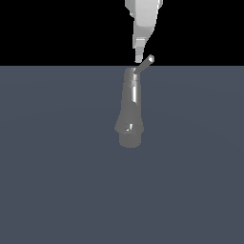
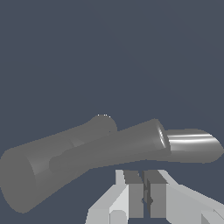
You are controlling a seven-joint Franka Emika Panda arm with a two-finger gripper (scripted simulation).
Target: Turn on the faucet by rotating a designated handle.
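The grey glossy faucet (image 1: 130, 109) lies on the dark floor, with its wide rounded end toward the camera in the exterior view. The handle (image 1: 144, 64), a thin bar, sticks up and to the exterior view's right from the cap at the far end. My gripper (image 1: 138, 56) comes down from above, with its tip just beside the handle and close to it. In the wrist view the handle (image 2: 113, 148) crosses just beyond my fingers (image 2: 132, 194), in front of the faucet (image 2: 30, 175). The jaws stand almost together with nothing between them.
Flat grey-blue floor (image 1: 57, 167) lies all around the faucet. Black background fills the space above the floor's far edge. Nothing else shows.
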